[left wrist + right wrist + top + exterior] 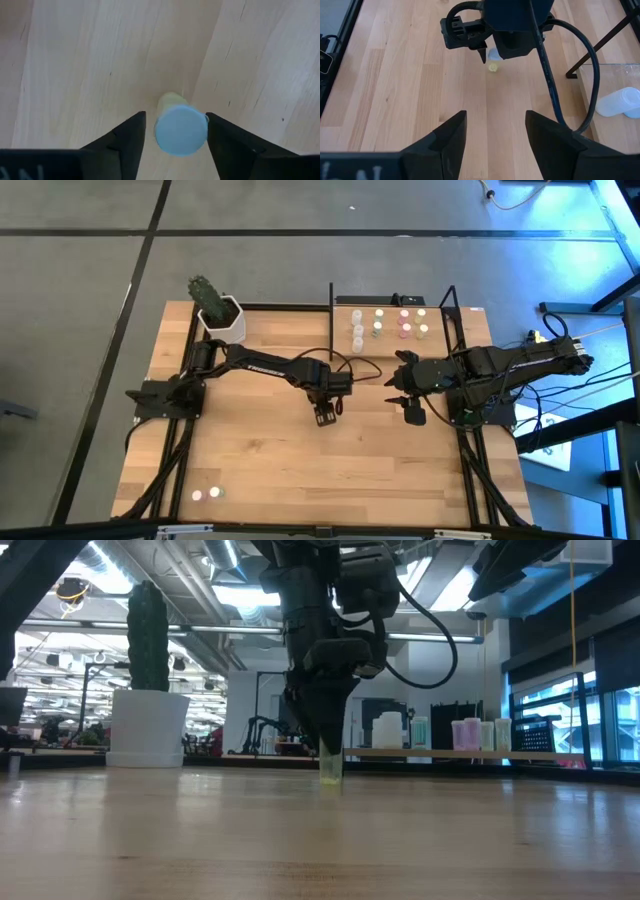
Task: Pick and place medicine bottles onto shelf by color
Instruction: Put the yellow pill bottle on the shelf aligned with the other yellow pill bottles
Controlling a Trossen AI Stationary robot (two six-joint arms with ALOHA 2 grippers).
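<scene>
We see bottle (180, 129) standing upright, pale cap toward left gripper (176, 131), between open fingers. Bare worktop (270, 450) around. Right gripper (496, 131) open, nearby.

No legible text, label or number on anything in view except "TROSSEN" on the left arm

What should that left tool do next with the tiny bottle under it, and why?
Probably close. The left tool is open, a finger on either side of the small bottle, which stands upright on the tabletop, not yet gripped. The right tool waits nearby.
</scene>
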